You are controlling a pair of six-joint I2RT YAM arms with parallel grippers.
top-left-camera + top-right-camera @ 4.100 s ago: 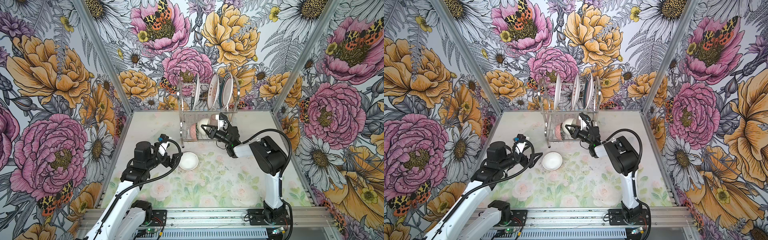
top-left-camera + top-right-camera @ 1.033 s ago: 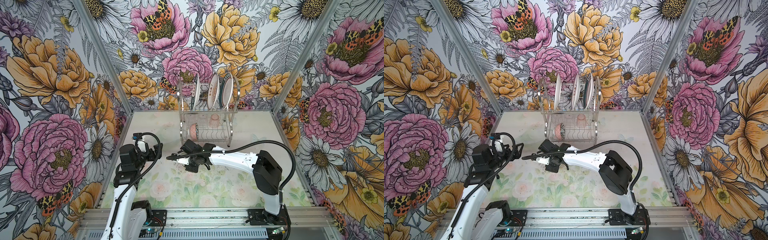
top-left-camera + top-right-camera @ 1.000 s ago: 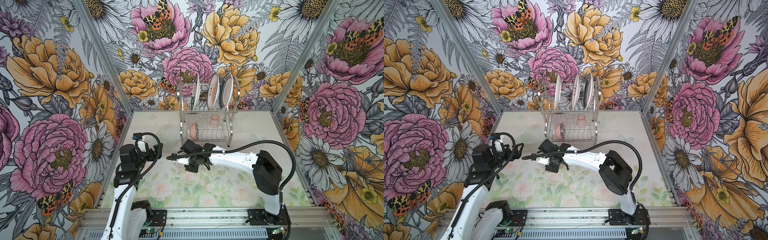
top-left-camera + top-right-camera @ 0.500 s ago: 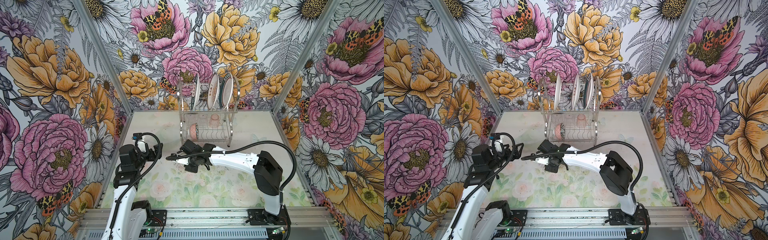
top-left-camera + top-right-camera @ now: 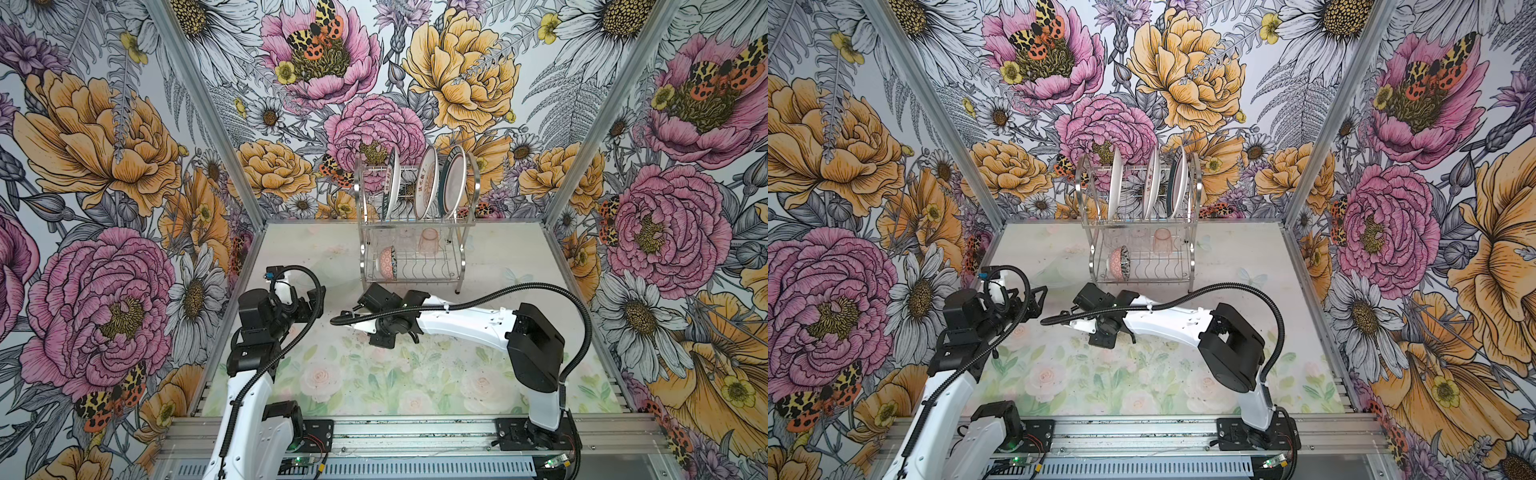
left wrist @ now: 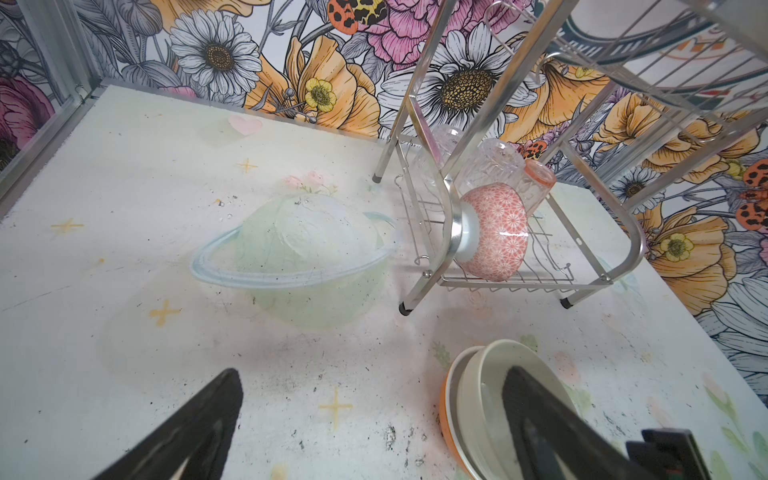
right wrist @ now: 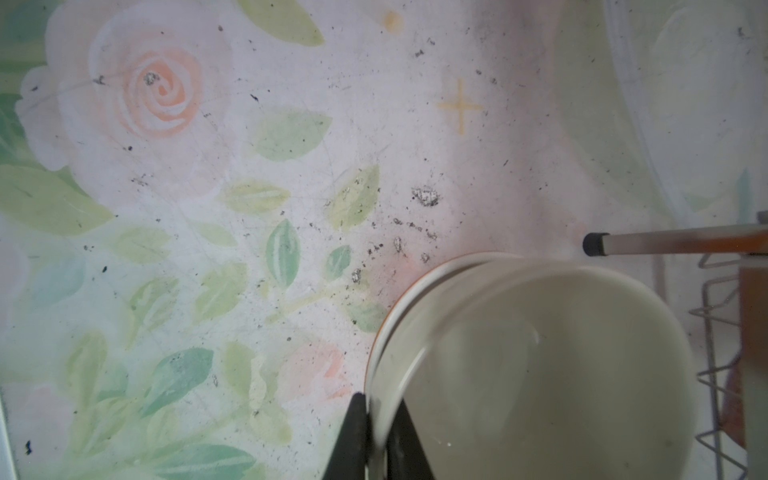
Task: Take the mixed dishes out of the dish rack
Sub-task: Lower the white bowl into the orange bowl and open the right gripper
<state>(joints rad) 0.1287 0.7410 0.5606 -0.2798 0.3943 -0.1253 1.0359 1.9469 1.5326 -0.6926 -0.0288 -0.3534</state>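
Before the dish rack (image 5: 415,223), outstretched right hand (image 7: 378,403) pinching cream bowl (image 7: 540,365) rim; left hand (image 6: 374,376) wide open

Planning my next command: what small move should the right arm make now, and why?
Probably open the right fingers and lift clear. They pinch the rim of the cream bowl, which already sits nested in the orange bowl on the table, outside the dish rack; the pink bowl waits on its lower shelf.

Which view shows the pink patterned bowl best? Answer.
Left wrist: the pink patterned bowl appears large, on its side low in the dish rack. Both top views show it small; the right wrist shows nothing clear.
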